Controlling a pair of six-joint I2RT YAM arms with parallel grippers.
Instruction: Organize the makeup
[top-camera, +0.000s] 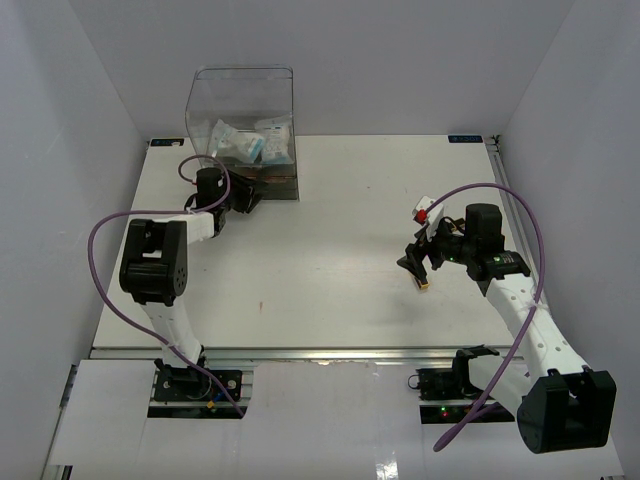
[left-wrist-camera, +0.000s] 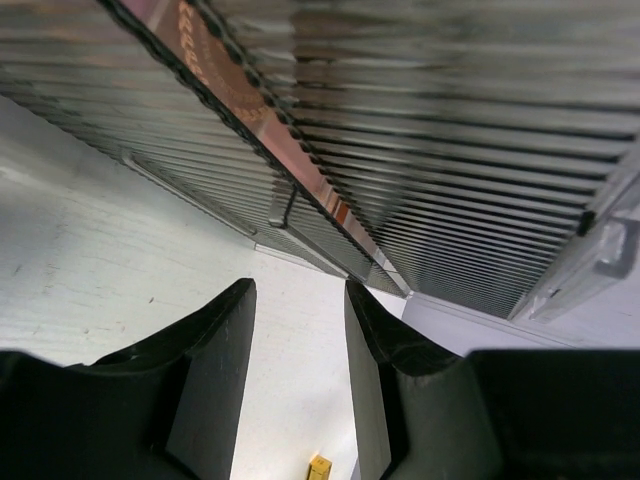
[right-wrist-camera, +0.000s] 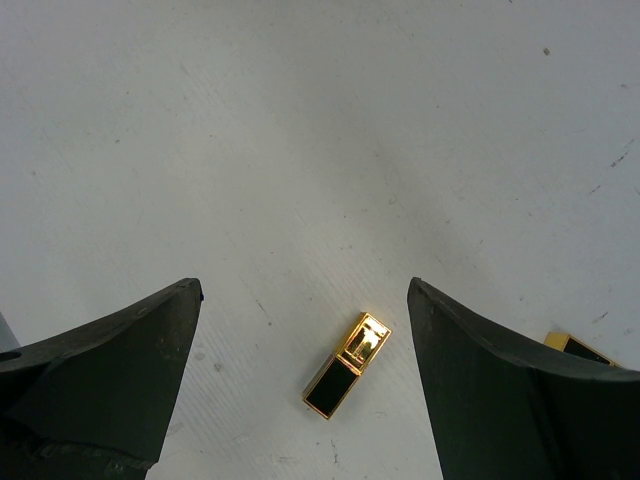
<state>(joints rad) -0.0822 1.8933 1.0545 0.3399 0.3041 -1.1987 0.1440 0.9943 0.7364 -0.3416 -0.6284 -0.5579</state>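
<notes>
A black-gold tube lies flat on the table between the fingers of my right gripper, which is open and hovers well above it. It also shows in the top view under the right gripper. A second gold tube peeks out behind the right finger. Blue-white packets and pink-brown palettes lie inside the clear box. My left gripper is open and empty at the box's front wall. A palette shows through the ribbed wall.
White walls close in the table on the left, back and right. The purple cables loop beside each arm. The clear box stands at the back left corner area.
</notes>
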